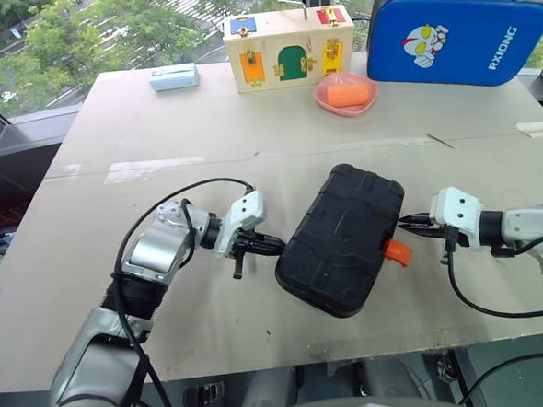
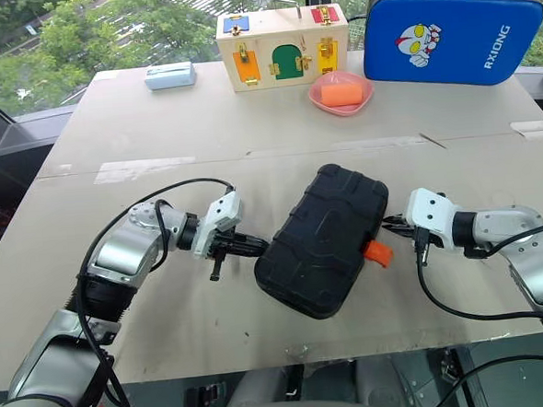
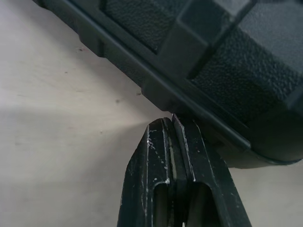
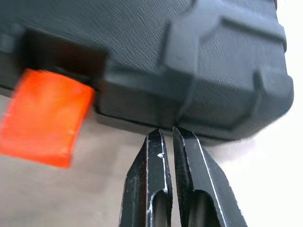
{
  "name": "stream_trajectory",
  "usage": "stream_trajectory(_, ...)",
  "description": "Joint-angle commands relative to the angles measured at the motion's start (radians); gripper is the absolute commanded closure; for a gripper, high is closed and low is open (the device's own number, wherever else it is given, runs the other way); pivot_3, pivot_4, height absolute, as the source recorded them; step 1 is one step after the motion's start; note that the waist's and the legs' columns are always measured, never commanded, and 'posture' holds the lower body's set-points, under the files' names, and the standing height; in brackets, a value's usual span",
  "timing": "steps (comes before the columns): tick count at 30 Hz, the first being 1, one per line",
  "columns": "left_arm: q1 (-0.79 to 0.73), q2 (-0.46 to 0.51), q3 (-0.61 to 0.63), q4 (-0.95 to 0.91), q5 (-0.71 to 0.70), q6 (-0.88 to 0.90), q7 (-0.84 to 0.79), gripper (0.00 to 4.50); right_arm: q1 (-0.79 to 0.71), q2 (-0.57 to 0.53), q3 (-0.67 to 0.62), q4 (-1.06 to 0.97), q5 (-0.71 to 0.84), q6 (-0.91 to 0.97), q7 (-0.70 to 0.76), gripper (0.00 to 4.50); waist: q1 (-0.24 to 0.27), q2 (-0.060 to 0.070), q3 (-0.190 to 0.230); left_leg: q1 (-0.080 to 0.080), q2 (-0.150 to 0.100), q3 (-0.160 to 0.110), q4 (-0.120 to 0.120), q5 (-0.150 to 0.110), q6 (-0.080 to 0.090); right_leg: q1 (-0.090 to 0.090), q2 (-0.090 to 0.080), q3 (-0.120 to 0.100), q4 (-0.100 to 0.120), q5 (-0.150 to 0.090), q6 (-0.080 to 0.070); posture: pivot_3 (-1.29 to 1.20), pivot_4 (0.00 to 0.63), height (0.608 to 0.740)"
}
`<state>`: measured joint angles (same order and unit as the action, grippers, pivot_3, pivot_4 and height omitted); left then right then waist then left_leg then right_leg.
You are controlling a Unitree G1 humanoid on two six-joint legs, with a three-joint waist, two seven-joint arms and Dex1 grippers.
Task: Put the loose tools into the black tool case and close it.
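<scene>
Black moulded-plastic tool case [image 1: 343, 239] lies closed on the grey counter [image 1: 250, 149], orange latch [image 1: 396, 252] sticking out. The left gripper [image 1: 276, 247] and right gripper [image 1: 405, 222], both pressed together and empty, touch its opposite edges.

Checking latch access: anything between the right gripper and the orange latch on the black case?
Nothing visible. The right gripper, shut, sits at the black tool case edge, and the orange latch sticks out beside its tips over bare table.
</scene>
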<state>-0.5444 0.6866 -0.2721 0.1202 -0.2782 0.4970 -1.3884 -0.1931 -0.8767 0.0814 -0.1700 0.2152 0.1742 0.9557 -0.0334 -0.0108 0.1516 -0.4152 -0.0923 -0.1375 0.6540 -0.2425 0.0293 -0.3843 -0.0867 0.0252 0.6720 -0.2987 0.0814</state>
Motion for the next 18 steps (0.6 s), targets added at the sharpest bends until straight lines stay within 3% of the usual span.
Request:
stream_trajectory(1,0.003,0.015,0.080,-0.118,-0.076,0.059,0.022,4.48,0.002,0.014,-0.044,0.001,-0.009,-0.022,-0.022,4.50,0.000,0.000,0.000,0.000,0.000,0.001,0.000,0.000,0.000,-0.002,0.000,0.000,0.002,0.000,0.000,0.00,0.150,0.735)
stream_trajectory(9,-0.115,0.001,0.154,-0.195,-0.225,0.281,0.061,4.48,0.155,-0.062,-0.238,-0.057,0.171,0.040,0.120,4.50,0.025,0.000,0.000,0.000,-0.001,0.001,0.002,0.000,-0.001,-0.001,0.000,0.000,0.004,0.000,0.000,0.00,0.150,0.735)
stream_trajectory(14,-0.162,-0.141,0.004,-0.152,-0.133,0.200,0.120,4.48,0.309,-0.080,-0.295,-0.189,0.279,0.093,0.209,4.50,0.030,0.000,0.000,0.001,-0.001,0.001,0.004,0.000,-0.001,0.003,0.000,0.000,0.003,0.000,0.000,0.00,0.150,0.735)
stream_trajectory(18,-0.166,-0.178,-0.115,-0.056,-0.008,0.084,0.133,4.48,0.331,-0.047,-0.256,-0.220,0.255,0.088,0.178,4.50,0.019,0.000,0.000,0.001,-0.001,0.002,0.007,0.000,0.000,0.004,0.000,0.001,0.005,0.000,0.000,0.00,0.150,0.735)
